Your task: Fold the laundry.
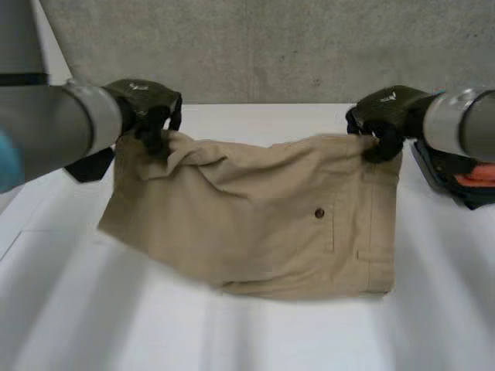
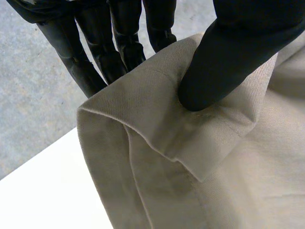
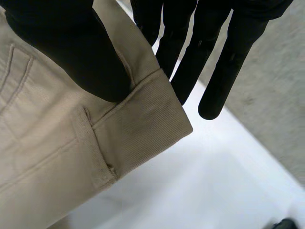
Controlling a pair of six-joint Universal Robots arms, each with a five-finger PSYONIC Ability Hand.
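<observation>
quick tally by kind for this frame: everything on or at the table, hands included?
tan garment: 1
hands: 2, left hand and right hand, each pinching a far corner of the garment
black-and-orange item by the right arm: 1
white table: 1
Total: 5

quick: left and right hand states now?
Left hand: shut on the tan trousers, far left corner.
Right hand: shut on the tan trousers, far right corner.
</observation>
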